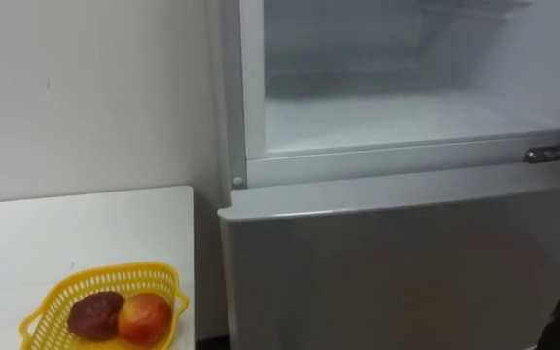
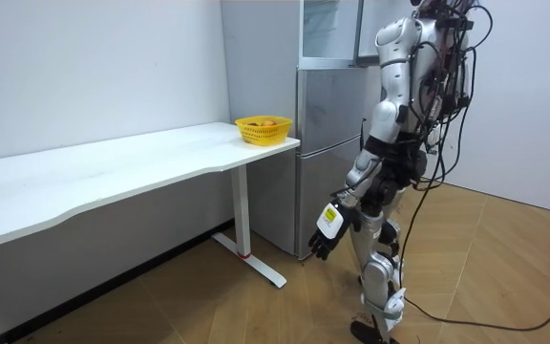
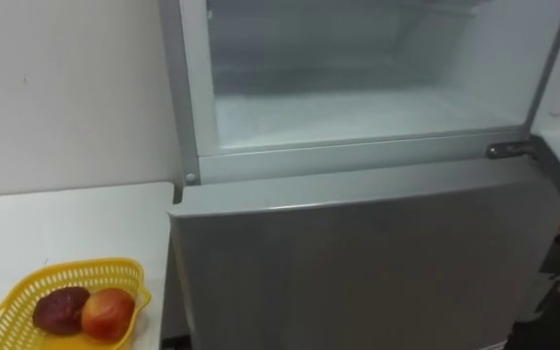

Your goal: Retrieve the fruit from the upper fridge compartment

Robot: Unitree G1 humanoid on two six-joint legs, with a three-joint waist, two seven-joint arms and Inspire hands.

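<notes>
Left hand (image 2: pixel 326 232): hangs low by the thigh, fingers relaxed, holding nothing.
Upper compartment (image 1: pixel 406 112): open, straight ahead and well above that hand; we see a bare shelf with no item on it.
Basket (image 1: pixel 105 280): on the robot's left, at the surface's (image 1: pixel 86 228) corner beside the fridge (image 2: pixel 327 143). It holds a dark fruit (image 1: pixel 95 316) touching a red fruit (image 1: pixel 145 318); we judge these the task's things.
Room view gives the hand; eye views give shelf and fruit.

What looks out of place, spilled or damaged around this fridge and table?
Nothing spilled or damaged. The upper fridge compartment stands open with a bare shelf; the yellow basket of two fruits sits upright on the white table.
</notes>
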